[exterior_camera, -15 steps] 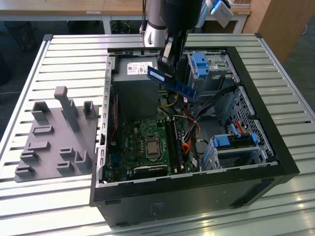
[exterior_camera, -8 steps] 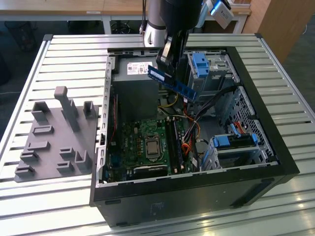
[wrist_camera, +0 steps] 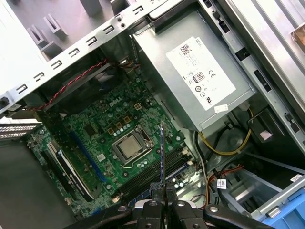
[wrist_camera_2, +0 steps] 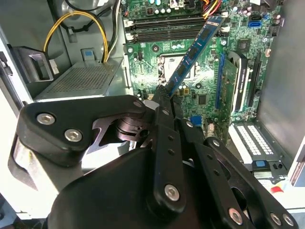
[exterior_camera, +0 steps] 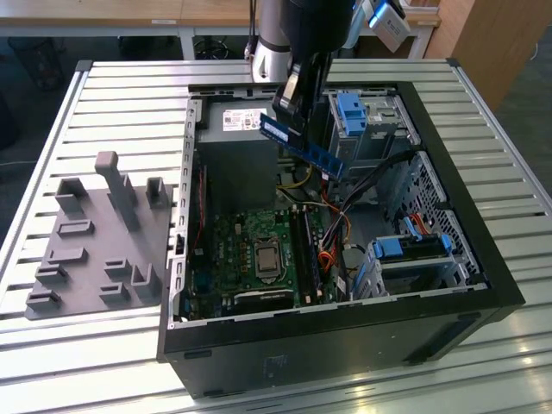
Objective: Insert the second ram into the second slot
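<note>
Gripper (exterior_camera: 290,114) closed down narrow on the middle of the second ram (exterior_camera: 304,145), jaws nearly together. Held tilted in the air above the open computer case (exterior_camera: 483,259), well apart from the motherboard (exterior_camera: 233,250). Gripped middle hidden between the fingers. Edge-on in the first wrist view, crossing the memory slots (wrist_camera: 138,181).

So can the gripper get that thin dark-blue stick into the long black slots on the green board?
Probably yes: the gripper holds the stick over the open case, and the slots lie uncovered.
</note>
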Controlling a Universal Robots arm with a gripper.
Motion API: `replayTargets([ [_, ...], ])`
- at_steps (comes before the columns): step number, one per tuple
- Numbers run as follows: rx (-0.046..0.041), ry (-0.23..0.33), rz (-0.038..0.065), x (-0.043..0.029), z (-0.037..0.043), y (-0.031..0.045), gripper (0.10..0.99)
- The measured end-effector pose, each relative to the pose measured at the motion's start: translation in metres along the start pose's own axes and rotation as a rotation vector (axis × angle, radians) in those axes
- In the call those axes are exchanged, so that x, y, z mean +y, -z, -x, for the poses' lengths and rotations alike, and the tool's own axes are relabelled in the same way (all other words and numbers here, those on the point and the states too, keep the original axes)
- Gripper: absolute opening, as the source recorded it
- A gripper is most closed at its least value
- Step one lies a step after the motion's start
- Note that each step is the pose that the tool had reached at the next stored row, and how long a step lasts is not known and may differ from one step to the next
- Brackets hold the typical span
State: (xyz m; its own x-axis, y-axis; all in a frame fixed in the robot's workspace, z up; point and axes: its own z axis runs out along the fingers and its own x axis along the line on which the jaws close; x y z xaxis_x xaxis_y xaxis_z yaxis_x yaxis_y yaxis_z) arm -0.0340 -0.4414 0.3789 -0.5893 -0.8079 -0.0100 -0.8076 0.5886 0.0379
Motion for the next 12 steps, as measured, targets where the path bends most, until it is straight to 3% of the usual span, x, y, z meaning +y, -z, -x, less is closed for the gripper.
replayTargets([
  [12, -0.0027, -0.071, -0.001, 0.0000, 0.0000, -0.0001, 0.137],
])
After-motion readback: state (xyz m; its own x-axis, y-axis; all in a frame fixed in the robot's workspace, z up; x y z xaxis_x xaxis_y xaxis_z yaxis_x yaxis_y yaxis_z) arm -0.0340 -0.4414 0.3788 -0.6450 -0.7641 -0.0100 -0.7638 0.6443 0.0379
